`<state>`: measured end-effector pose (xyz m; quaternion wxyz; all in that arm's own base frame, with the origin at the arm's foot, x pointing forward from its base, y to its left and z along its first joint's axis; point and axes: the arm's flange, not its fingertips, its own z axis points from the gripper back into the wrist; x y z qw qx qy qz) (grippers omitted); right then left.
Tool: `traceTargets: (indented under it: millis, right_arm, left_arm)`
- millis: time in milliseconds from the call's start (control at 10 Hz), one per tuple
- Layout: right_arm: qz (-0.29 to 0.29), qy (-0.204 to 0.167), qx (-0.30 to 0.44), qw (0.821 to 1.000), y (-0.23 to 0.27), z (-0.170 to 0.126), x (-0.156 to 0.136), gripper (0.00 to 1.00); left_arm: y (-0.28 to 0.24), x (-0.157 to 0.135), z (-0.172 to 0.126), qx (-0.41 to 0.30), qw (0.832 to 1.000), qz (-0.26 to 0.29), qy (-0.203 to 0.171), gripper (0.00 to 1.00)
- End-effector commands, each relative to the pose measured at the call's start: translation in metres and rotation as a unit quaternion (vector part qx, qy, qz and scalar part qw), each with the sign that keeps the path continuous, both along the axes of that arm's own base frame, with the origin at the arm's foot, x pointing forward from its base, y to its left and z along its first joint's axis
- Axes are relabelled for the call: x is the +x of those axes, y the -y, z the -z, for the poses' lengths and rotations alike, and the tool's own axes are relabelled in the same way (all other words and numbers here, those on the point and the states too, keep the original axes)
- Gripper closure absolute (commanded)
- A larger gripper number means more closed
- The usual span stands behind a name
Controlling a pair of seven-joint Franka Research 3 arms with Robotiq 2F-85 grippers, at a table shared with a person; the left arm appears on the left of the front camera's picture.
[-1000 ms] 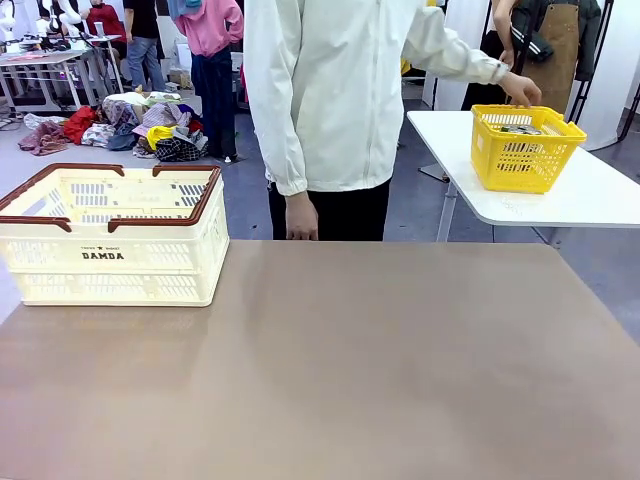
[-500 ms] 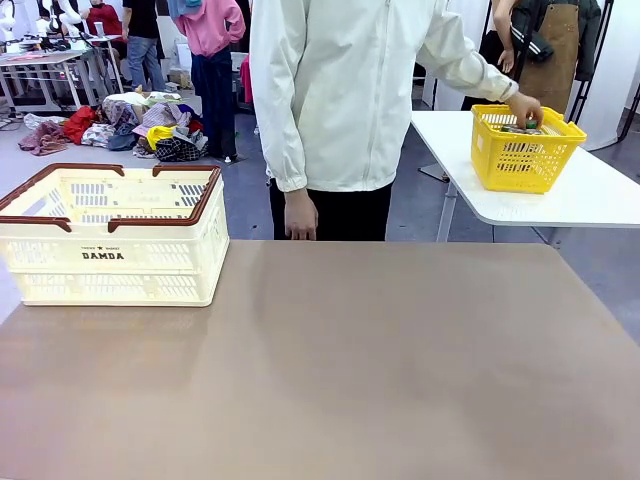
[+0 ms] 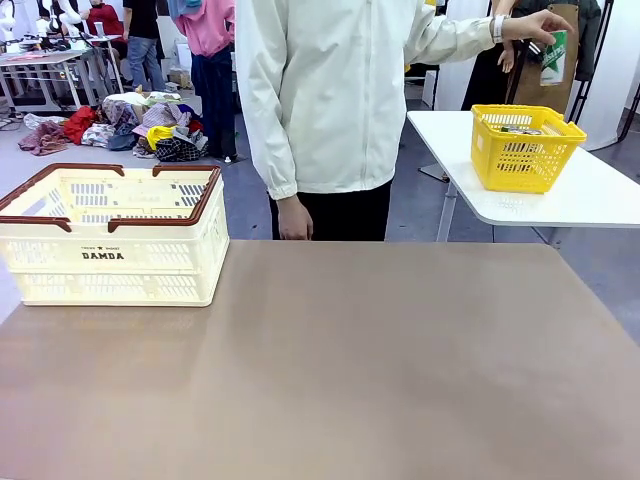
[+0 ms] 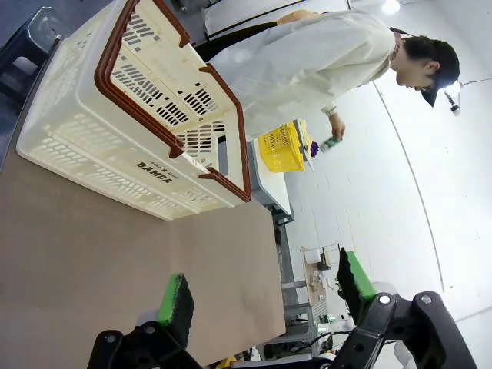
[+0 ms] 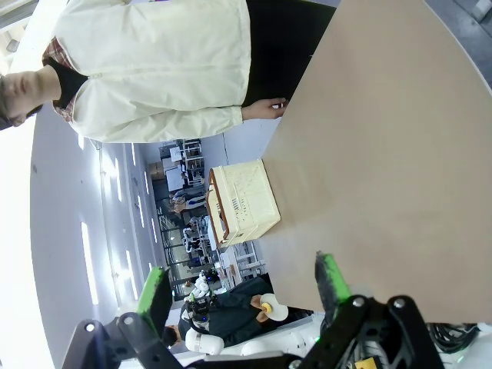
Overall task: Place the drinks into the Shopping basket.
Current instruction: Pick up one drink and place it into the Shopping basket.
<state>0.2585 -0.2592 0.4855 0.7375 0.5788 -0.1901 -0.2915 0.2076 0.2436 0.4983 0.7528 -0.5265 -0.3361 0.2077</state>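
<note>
Lifting a green-white item (image 3: 553, 55) from the yellow basket (image 3: 525, 155), the hand (image 3: 530, 25) holds it above; left gripper (image 4: 265, 296) and right gripper (image 5: 242, 288) gape empty, delivery seemingly imminent.

Brown table and the room behind it

A wide brown table (image 3: 380, 380) takes the lower half of the frame. Behind its far edge, at upper centre, stands a person in a white jacket (image 3: 330, 90). At upper right a yellow basket (image 3: 525, 150) sits on a white side table (image 3: 600, 200). At upper left a pile of clothes (image 3: 150, 125) lies on the floor
</note>
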Motion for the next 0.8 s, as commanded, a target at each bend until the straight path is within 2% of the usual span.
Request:
traceTargets:
  millis: [0,700]
  right_arm:
    - [-0.006,0.009,-0.007,1.0,0.0017,-0.0013,-0.0009,0.0]
    - [-0.006,0.009,-0.007,1.0,0.0017,-0.0013,-0.0009,0.0]
  left_arm:
    - [-0.0023,0.0013,-0.0013,-0.002,1.0,0.002,0.013,0.0]
    - [-0.0023,0.0013,-0.0013,-0.002,1.0,0.002,0.013,0.0]
